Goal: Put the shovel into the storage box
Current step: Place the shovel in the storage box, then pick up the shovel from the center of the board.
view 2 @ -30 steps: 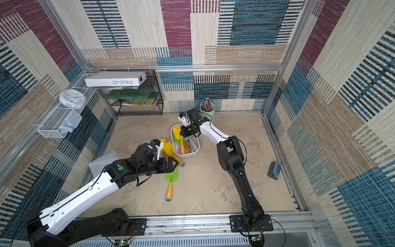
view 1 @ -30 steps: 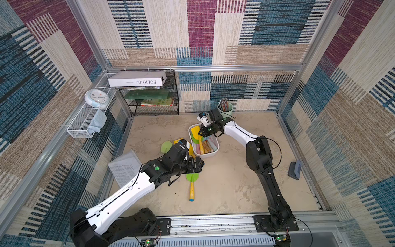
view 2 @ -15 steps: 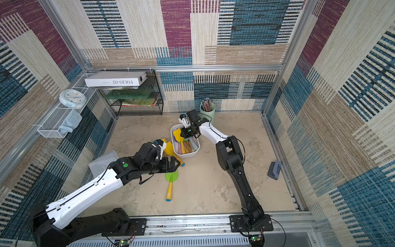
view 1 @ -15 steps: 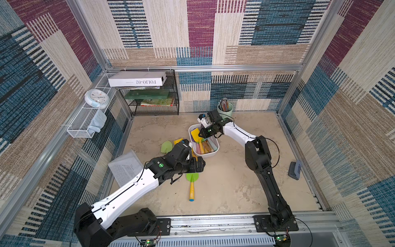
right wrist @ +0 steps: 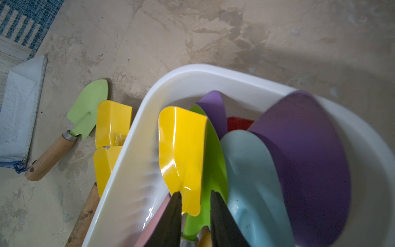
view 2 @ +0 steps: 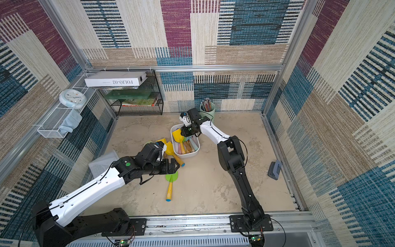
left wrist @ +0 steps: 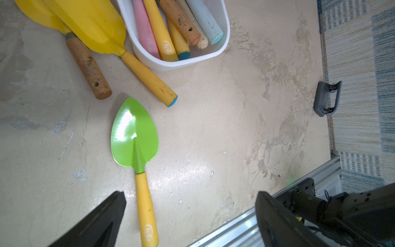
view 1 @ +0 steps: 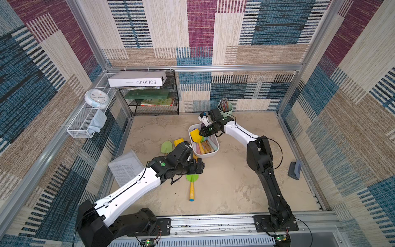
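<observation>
Left gripper (left wrist: 189,196): jaws spread wide, gripping nothing. We see it hanging over the green-bladed metal shovel with a yellow handle (left wrist: 134,139), which lies flat on the floor below the gap, with bare floor on either side.

Right gripper (right wrist: 195,203): jaws narrowly parted, not clamped, astride the neck of the yellow square-bladed shovel (right wrist: 181,145). That shovel lies inside the white plastic storage box (right wrist: 192,74), and the box wall is close beside one finger.
</observation>
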